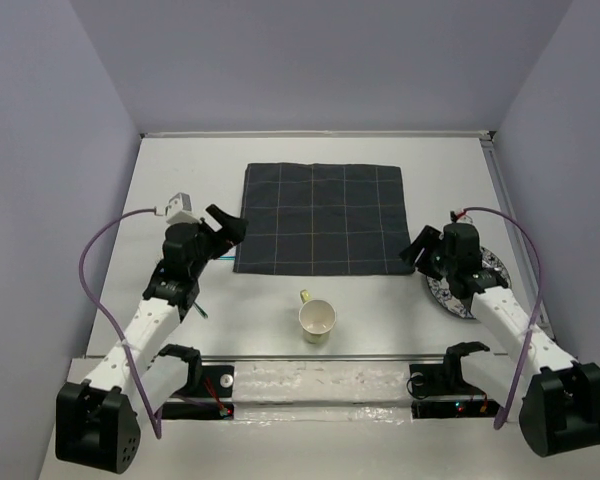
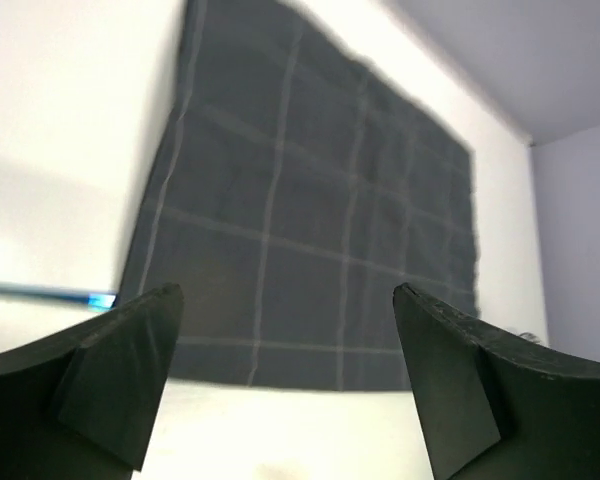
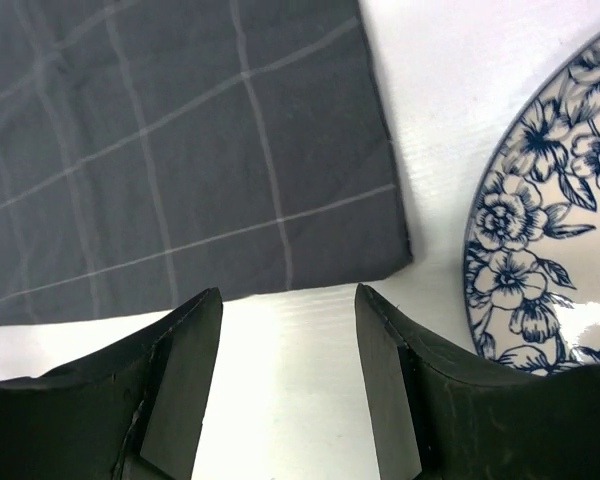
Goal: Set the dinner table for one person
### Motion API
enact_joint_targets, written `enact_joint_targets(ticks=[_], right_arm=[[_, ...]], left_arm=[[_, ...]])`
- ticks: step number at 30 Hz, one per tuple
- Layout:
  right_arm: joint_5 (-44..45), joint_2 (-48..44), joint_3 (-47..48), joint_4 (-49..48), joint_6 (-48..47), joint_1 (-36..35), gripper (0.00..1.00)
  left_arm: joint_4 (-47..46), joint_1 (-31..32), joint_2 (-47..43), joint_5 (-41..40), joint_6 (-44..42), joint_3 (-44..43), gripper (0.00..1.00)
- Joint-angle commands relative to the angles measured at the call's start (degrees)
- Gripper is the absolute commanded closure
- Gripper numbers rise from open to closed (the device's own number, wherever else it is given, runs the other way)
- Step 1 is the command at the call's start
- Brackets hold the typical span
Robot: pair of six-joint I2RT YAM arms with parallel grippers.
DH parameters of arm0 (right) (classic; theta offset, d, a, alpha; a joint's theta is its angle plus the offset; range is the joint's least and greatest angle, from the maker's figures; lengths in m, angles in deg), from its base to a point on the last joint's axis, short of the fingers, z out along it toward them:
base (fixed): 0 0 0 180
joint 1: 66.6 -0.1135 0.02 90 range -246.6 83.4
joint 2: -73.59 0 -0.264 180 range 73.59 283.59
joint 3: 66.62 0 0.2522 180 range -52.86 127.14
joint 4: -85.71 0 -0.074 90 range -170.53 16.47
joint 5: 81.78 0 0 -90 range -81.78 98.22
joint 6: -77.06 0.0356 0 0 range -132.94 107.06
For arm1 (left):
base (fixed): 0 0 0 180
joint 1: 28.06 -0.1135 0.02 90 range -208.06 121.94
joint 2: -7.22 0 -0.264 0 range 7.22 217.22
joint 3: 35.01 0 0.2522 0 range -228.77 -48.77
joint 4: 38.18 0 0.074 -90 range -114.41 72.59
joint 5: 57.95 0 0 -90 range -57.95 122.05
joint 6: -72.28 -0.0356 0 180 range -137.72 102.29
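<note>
The white bench (image 1: 180,170) fills the whole work area between the walls. A dark navy checked cloth mat (image 1: 318,218) is spread flat on it, toward 12 o'clock from the arm bases. So far only the mat is judged to be in place: nothing rests on it.

A blue floral plate (image 1: 446,293) lies on the bare bench at about 4 o'clock from the mat, partly hidden under the right arm. In the right wrist view its rim (image 3: 550,200) is seen just beside the mat's corner, with a strip of bench between them. A cream cup (image 1: 317,320) stands upright at 6 o'clock from the mat, apart from its near edge. A thin teal item (image 1: 216,260) lies at the mat's 8 o'clock corner; it is too blurred to be named.

The plate, the cup and any cutlery are therefore judged not yet placed.

The left end effector (image 1: 225,225) is released, its jaws spread wide and empty, at the mat's 9 o'clock edge. The right end effector (image 1: 418,250) is likewise released and empty, at the mat's 4 o'clock corner, between cloth and plate.

Open bench is available at 12 o'clock beyond the mat and along both of its sides. The plate sits close to the bench's 3 o'clock edge, so little room is left there, and the mat's loose hem could be caught by low fingers.
</note>
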Motion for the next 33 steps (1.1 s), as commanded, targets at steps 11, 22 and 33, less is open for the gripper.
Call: enact_joint_targets(ticks=[11,22,33], right_arm=[[-8.05,-12.59,11.23,17.06,-3.03,0.27,0.37],[-29.53,-18.49,7.17,12.68,0.40,-6.22,0.22],[-1.41,3.65,23.27,17.43,-1.19,-41.65,0.14]], left_arm=[[7.77,7.65,-10.52,6.60,-23.20,-17.51,0.01],[8.64,17.15,-12.81,2.75,-28.14,-16.80,0.01],[11.28,16.19,-15.80,-8.61,-29.72,-16.89,0.01]])
